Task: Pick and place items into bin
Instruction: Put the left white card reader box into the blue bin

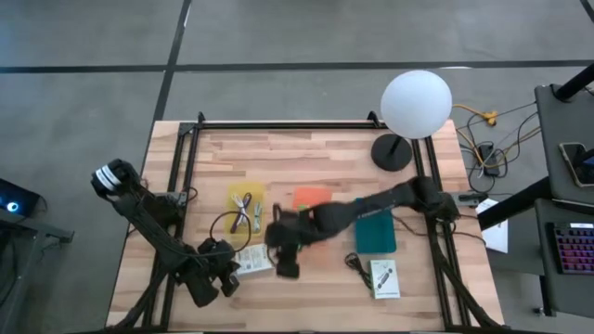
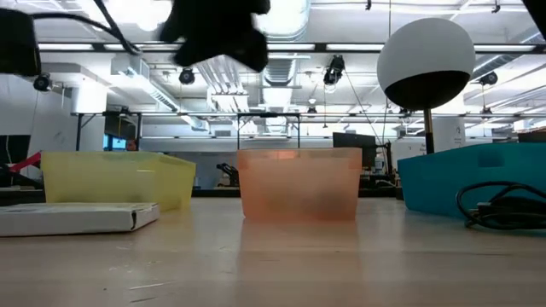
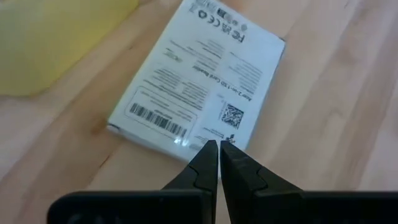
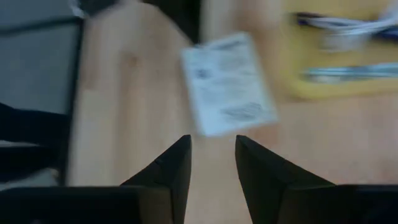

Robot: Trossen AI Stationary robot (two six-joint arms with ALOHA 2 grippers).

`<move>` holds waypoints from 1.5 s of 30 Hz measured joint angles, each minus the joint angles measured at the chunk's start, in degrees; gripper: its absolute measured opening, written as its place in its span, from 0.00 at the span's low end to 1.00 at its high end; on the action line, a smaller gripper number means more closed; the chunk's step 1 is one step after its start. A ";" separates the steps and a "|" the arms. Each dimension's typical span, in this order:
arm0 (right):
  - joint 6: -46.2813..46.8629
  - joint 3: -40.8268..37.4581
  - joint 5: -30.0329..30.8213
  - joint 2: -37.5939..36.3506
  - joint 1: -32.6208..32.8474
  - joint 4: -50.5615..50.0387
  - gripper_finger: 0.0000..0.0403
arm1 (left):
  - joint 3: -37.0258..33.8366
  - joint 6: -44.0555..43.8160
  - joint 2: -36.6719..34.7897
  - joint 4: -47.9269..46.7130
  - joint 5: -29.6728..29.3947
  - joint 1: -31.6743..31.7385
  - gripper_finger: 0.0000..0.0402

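Currently the right hand (image 1: pixel 287 269), fingers spread with nothing between them, hangs just below centre frame over the tabletop (image 1: pixel 316 153), beside a white packet (image 1: pixel 253 261). Left hand (image 1: pixel 225 285), fingers pressed together, sits lower left, tips near that packet. Yellow bin (image 1: pixel 246 206) holds cords.
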 joint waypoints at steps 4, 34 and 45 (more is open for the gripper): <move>2.11 -0.07 -0.36 4.92 3.46 10.10 0.28 | -1.48 1.68 1.37 5.17 -0.03 0.01 0.00; 11.54 1.45 4.38 12.09 4.98 12.36 0.27 | 4.05 -5.69 3.39 6.90 -4.15 -10.02 0.00; 10.39 -1.39 3.58 12.11 5.44 12.51 0.25 | 6.85 -15.28 4.72 -11.64 6.07 -10.79 0.00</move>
